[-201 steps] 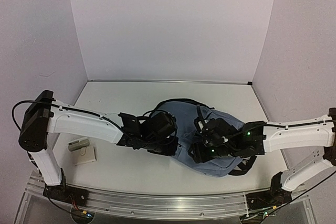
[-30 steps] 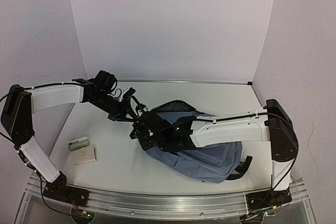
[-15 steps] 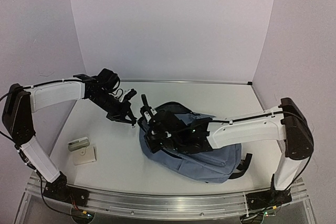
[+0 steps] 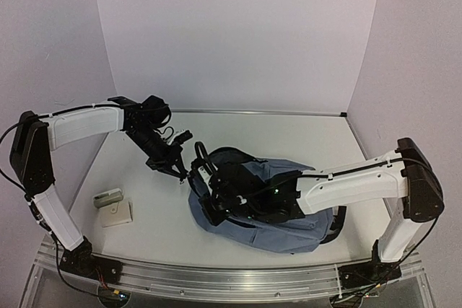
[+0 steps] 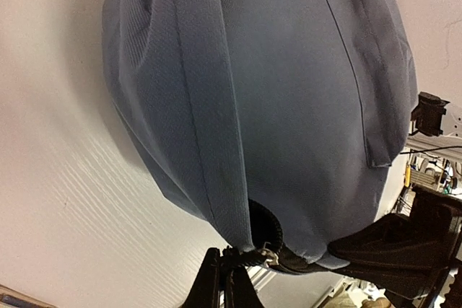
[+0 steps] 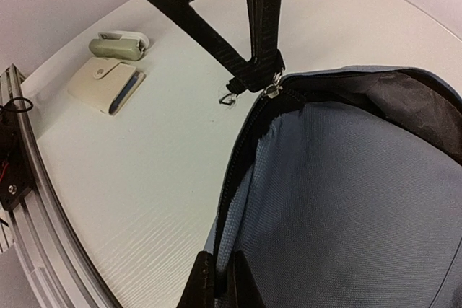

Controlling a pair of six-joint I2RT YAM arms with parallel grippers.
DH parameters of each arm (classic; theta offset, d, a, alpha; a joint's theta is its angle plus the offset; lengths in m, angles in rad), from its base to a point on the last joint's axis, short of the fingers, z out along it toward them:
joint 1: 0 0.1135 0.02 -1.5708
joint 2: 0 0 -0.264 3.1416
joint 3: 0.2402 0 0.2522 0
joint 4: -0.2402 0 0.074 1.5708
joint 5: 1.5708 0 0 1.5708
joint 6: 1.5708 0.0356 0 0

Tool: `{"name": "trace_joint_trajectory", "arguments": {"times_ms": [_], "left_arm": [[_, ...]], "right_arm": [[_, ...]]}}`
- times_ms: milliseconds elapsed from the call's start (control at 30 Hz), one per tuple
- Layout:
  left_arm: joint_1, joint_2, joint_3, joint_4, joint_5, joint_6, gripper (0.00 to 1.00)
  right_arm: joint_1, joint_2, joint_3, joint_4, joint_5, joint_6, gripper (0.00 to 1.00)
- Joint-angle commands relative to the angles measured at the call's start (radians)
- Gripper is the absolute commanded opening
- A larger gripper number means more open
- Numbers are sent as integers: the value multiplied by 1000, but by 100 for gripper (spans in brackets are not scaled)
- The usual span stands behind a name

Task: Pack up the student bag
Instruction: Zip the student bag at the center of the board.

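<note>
The white table (image 4: 303, 131) bears the student bag (image 4: 289, 210) near its middle, lying flat, its mouth gaping leftward. The right gripper (image 6: 216, 279) is clenched on the mouth's near rim. The left gripper (image 5: 224, 272) pinches the far end, seemingly at the zipper pull (image 6: 273, 90). A beige wallet (image 4: 117, 214) and a small green case (image 4: 108, 197) lie close together, left.
</note>
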Motion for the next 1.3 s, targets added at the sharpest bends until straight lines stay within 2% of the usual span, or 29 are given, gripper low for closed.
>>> {"name": "trace_joint_trajectory", "arguments": {"times_ms": [0, 333, 633, 733, 800, 833, 900, 967, 1067, 1133, 1200, 1267], "left_arm": [[66, 12, 70, 108, -271, 6, 0], [66, -1, 46, 57, -455, 2, 0], [66, 0, 36, 113, -560, -39, 0], [66, -15, 18, 150, -490, -9, 0], [65, -34, -13, 179, -363, 35, 0], [65, -42, -31, 191, -261, 58, 0], [60, -47, -60, 201, -117, 80, 0], [47, -50, -78, 199, -73, 76, 0], [42, -57, -112, 200, -101, 32, 0], [42, -71, -134, 212, -114, -7, 1], [42, -93, -152, 234, -120, -44, 6], [43, -125, -157, 253, -123, -70, 25]], "right_arm": [[126, -11, -7, -152, -184, 24, 0], [141, -57, -24, -172, -205, 44, 0], [182, -14, 1, -175, -281, 50, 0], [186, -21, 0, -159, -231, 85, 0], [186, -38, 6, -156, -135, 125, 0], [185, -48, 12, -157, -87, 149, 5], [185, -61, 29, -175, 14, 187, 32], [173, -70, 48, -223, 97, 238, 47], [97, -102, 41, -272, 146, 303, 57], [42, -139, 20, -288, 157, 322, 67], [1, -174, 3, -313, 188, 336, 78], [-50, -210, -21, -347, 209, 359, 86]]}}
